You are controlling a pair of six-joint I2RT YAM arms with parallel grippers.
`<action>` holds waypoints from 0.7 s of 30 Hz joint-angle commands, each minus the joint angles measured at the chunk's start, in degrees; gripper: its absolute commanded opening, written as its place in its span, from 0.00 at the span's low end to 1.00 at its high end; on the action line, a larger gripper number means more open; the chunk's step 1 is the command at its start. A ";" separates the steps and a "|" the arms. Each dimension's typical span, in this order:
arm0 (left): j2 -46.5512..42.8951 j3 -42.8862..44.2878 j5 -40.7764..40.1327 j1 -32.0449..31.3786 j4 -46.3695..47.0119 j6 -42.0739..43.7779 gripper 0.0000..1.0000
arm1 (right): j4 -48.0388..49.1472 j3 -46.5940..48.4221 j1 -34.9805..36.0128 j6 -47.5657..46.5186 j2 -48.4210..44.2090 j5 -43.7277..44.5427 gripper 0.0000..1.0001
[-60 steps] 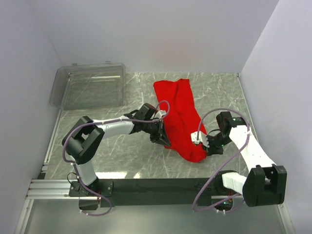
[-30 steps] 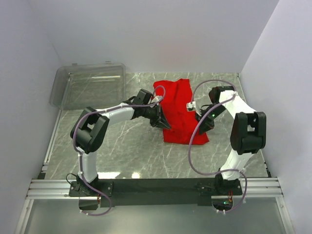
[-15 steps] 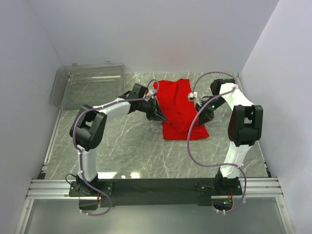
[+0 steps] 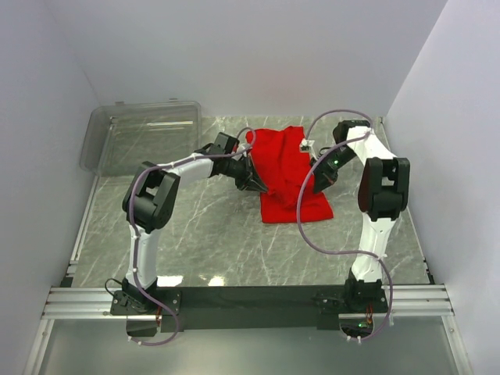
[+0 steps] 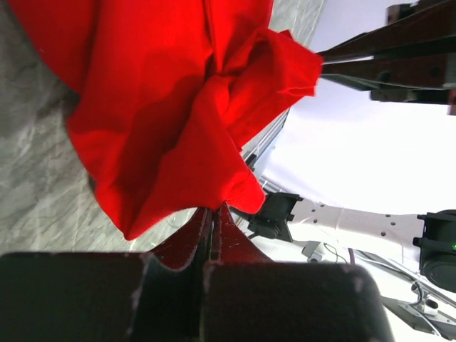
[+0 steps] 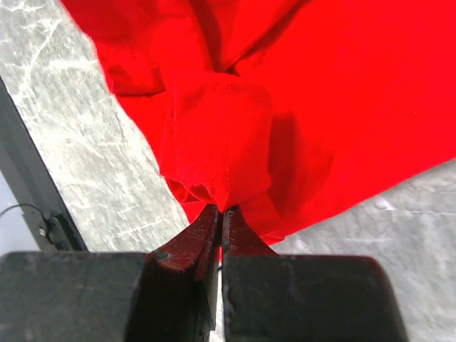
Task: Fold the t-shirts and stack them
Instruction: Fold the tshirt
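Now: t-shirt (image 4: 291,173), near end carried back over itself; left gripper (image 4: 255,182), right gripper (image 4: 320,183) both clamped on its cloth; fold underway.

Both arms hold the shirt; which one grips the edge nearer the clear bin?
The left arm: its jaws pinch the red t-shirt at the edge facing the clear bin, while the right arm pinches the opposite edge, away from it.

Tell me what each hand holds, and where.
Both hold the red t-shirt: the left hand pinches a bunched fold, the right hand another, on opposite sides.
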 commanded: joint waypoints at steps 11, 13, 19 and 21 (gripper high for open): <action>1.26 6.07 0.69 2.78 3.56 -0.88 0.01 | 0.70 7.16 -0.32 6.13 2.65 -0.99 0.00; 2.13 6.34 0.86 2.87 3.74 -1.14 0.01 | 0.70 8.22 -0.31 6.75 3.61 -1.07 0.00; 4.51 8.01 1.48 3.13 4.70 -2.11 0.01 | 2.11 10.25 -0.32 9.56 5.81 -0.55 0.00; 5.12 9.33 1.22 3.31 4.09 -2.02 0.01 | 2.28 10.86 -0.32 9.83 6.51 -0.37 0.00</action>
